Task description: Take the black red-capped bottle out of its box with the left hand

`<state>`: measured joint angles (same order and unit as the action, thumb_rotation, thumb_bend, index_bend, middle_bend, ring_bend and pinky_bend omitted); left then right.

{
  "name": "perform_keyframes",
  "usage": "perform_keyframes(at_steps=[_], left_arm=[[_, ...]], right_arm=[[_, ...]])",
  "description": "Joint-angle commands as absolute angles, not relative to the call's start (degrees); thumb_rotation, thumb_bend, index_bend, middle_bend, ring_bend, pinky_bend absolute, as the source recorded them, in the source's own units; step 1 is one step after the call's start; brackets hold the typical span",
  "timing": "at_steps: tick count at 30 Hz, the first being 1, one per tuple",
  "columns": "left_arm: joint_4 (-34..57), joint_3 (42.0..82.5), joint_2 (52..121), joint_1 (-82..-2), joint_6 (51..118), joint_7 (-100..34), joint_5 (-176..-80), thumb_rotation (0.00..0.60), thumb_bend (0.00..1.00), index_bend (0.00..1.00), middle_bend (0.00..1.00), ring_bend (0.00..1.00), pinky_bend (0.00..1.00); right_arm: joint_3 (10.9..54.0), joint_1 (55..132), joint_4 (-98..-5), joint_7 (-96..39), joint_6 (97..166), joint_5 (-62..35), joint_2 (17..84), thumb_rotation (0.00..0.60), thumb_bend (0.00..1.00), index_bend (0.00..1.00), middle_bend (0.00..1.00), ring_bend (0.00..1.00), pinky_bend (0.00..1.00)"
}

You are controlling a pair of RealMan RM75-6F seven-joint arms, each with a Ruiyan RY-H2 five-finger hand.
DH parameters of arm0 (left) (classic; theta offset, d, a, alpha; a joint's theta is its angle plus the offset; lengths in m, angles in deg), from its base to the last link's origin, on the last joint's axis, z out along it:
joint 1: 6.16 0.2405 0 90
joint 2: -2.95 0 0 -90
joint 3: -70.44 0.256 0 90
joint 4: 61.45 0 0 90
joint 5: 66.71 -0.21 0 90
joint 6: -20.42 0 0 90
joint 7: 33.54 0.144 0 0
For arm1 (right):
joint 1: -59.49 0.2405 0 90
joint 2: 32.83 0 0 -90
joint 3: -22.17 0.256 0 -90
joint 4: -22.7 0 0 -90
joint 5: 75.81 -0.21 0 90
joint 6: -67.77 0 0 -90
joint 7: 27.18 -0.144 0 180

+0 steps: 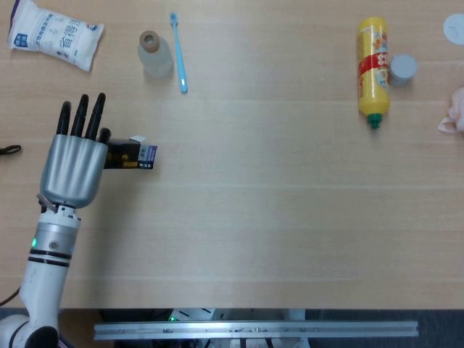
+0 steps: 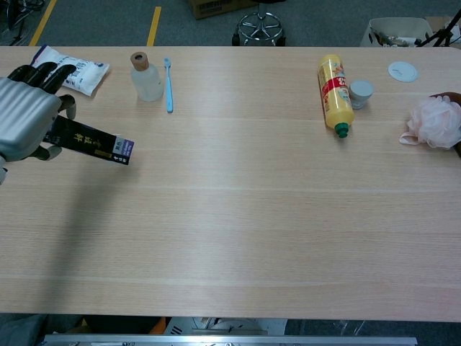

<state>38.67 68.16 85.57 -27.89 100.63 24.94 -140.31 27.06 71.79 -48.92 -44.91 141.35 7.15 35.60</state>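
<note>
My left hand grips one end of a long black box with gold lettering and a purple-white end. The box hangs lifted off the table at the far left, its free end tilted down to the right. The fingers stretch forward over the held end, with the thumb under the box. No black red-capped bottle shows; the box hides whatever is inside. My left hand fills the left edge of the chest view. The right hand is in neither view.
At the back left lie a white-blue pouch, a clear cork-stoppered bottle and a blue toothbrush. At the back right lie a yellow bottle, a small grey cap, a white lid and a pink puff.
</note>
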Motion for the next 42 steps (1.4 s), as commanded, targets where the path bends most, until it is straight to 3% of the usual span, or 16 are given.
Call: perform_keyframes(at_steps=[1,13,28,42], left_arm=[[41.9,68.7,82.2,-28.9,99.3,29.5,-139.8,0.6,0.17,0.49,0.03,0.03,0.14],[41.7,71.5,78.0,-31.0,97.2,39.4,-142.6,0.6,0.17,0.49,0.04,0.04,0.14],[41.5,70.3,76.7,-30.8,100.7,43.0,-146.6,0.6,0.17,0.5,0.05,0.05,0.16],[44.2,68.2,77.5,-28.0,99.9,24.2,-141.9,0.6,0.17,0.51,0.06,0.05,0.16]], right_arm=[[27.1,71.9,-49.0,-44.8,141.3,7.2,35.7,0.6,0.09,0.4,0.25,0.17,0.35],[27.1,71.8,-49.2,-44.6,141.4,7.1,35.5,0.6,0.09,0.4,0.25,0.17,0.35],[27.1,71.8,-49.2,-44.8,141.6,7.2,35.5,0.6,0.09,0.4,0.25,0.17,0.35],[27.1,71.8,-49.5,-44.6,141.6,7.1,35.5,0.6,0.09,0.4,0.25,0.17,0.35]])
